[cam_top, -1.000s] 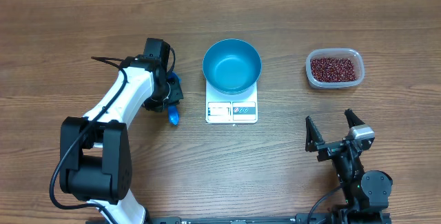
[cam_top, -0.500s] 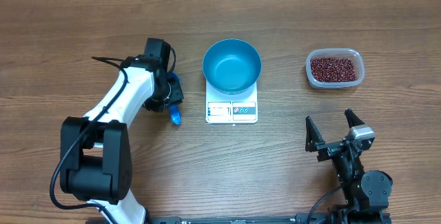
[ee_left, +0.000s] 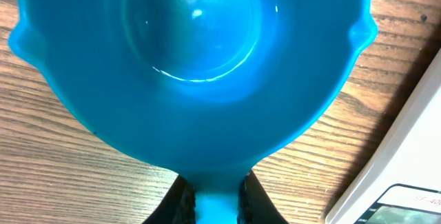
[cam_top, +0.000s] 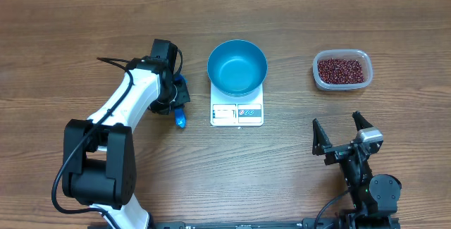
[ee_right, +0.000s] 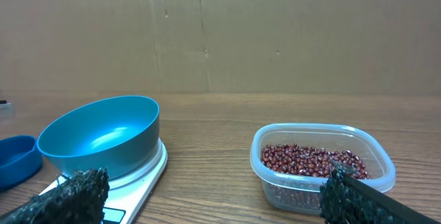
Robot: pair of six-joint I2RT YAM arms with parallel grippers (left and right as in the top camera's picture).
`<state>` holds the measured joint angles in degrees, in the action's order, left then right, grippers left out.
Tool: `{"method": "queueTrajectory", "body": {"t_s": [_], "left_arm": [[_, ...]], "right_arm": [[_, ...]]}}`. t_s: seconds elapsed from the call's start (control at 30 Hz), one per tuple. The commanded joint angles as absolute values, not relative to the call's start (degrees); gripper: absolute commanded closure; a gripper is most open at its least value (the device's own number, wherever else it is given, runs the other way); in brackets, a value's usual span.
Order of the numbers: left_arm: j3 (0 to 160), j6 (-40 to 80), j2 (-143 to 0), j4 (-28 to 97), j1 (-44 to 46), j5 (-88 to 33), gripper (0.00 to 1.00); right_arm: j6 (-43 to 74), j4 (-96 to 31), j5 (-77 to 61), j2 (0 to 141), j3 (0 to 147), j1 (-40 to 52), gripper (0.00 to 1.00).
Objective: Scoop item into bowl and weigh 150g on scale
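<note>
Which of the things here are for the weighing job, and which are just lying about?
For the job: bowl, scale, beans, tub, scoop in the left claw.
Lying about: nothing; only the table and a cardboard wall.

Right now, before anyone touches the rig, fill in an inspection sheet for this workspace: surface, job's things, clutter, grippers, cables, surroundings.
Surface: wooden table, wood-grain top.
Job's things: blue bowl is empty and stands on the white scale. The beans are in a clear tub on the right arm's side, apart from the scale.
Clutter: nothing seen.
Grippers: left gripper has its fingers closed on the handle of the blue scoop, which is empty. Right gripper has its fingers wide open and holds nothing.
Cables: a black cable loops off the left arm.
Surroundings: plain brown wall behind the table.
</note>
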<state>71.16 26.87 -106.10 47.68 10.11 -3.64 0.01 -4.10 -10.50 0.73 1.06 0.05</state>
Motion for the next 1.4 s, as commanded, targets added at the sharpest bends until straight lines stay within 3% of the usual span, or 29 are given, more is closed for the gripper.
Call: {"method": "queueTrajectory", "body": {"t_s": [0.0, 0.1, 0.2, 0.27, 0.63, 0.67, 0.73, 0.8, 1.07, 1.17, 1.37], "left_arm": [[70.61, 27.05, -106.61, 47.09, 10.09, -3.88, 0.82], [70.61, 27.03, -106.61, 47.0, 10.09, -3.88, 0.76], [70.61, 27.03, -106.61, 47.03, 10.09, -3.88, 0.58], [70.61, 27.03, -106.61, 47.03, 10.09, -3.88, 0.51], [70.61, 26.46, -106.61, 47.35, 10.22, -4.4, 0.58], [70.61, 25.32, -106.61, 47.42, 10.2, -4.14, 0.53], [70.61, 23.55, -106.61, 47.4, 9.98, -2.04, 0.29], [70.61, 23.53, -106.61, 47.27, 9.65, -1.93, 0.25], [70.61, 20.75, -106.61, 46.68, 9.67, -4.4, 0.25], [70.61, 20.88, -106.61, 46.63, 9.34, -3.75, 0.31], [70.61, 28.62, -106.61, 47.59, 7.35, -1.08, 0.28]], "right_arm": [[-0.03, -3.79, -10.35, 0.16, 0.45, 0.25, 0.0], [-0.05, -3.79, -10.35, 0.16, 0.45, 0.27, 0.0], [-0.03, -3.79, -10.35, 0.16, 0.45, 0.25, 0.0], [-0.05, -3.79, -10.35, 0.16, 0.45, 0.25, 0.0], [-0.03, -3.79, -10.35, 0.16, 0.45, 0.25, 0.0], [-0.05, -3.79, -10.35, 0.16, 0.45, 0.25, 0.0], [-0.05, -3.79, -10.35, 0.16, 0.45, 0.25, 0.0], [-0.05, -3.79, -10.35, 0.16, 0.45, 0.27, 0.0], [-0.05, -3.79, -10.35, 0.16, 0.45, 0.25, 0.0], [-0.05, -3.79, -10.35, 0.16, 0.45, 0.25, 0.0], [-0.05, -3.79, -10.35, 0.16, 0.45, 0.27, 0.0]]}}
